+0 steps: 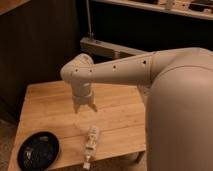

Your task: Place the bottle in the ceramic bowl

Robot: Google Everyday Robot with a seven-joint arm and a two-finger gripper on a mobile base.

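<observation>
The bottle (90,144) lies on its side near the front edge of the wooden table (45,107), cap toward the front. The ceramic bowl (38,150) is a shallow black dish at the table's front left corner, apart from the bottle. My gripper (85,107) hangs pointing down over the middle of the table, well above the surface and behind the bottle. Its two fingers are spread apart with nothing between them.
My large white arm (170,95) fills the right side of the view and hides the table's right part. A dark wall panel and a metal shelf frame (107,47) stand behind the table.
</observation>
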